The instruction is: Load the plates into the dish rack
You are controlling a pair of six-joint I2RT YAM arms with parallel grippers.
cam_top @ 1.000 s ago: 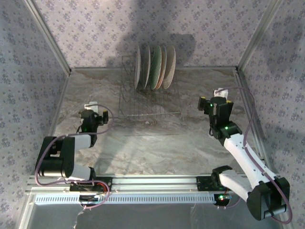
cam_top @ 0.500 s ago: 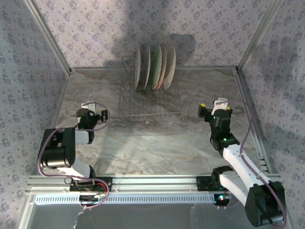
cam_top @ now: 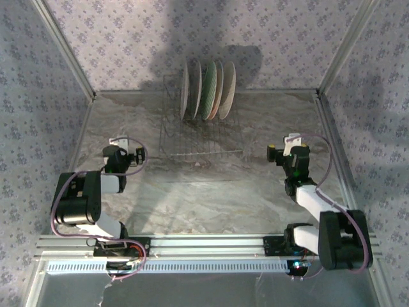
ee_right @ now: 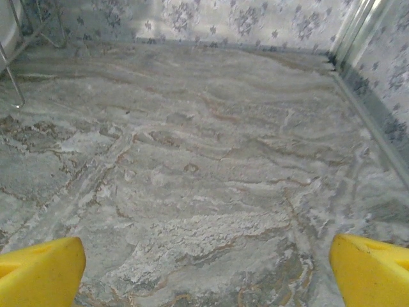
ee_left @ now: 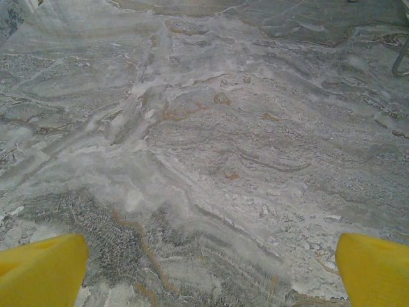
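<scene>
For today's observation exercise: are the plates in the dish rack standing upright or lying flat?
Upright. The plates stand on edge, side by side, at the far end of the dish rack.

— How was the table (cam_top: 211, 192) found to be finished?
— A marbled stone pattern in grey and white with rusty veins was seen, smooth and mostly matt, with a faint sheen in places.
— And the dish rack (cam_top: 192, 144)?
— Thin dark metal wire was noted. The plates (cam_top: 208, 89) were judged smooth and ceramic-like; their gloss could not be told.
— What was recorded of the walls (cam_top: 128, 38)?
— A matt lilac flowered covering, paper or cloth, was seen, edged by silvery brushed-metal rails (cam_top: 204, 243).
— And the grippers?
— On the left gripper (ee_left: 211, 281) and the right gripper (ee_right: 208, 275), fingers (ee_left: 45, 272) of matt yellow, plastic-like material were seen.
</scene>
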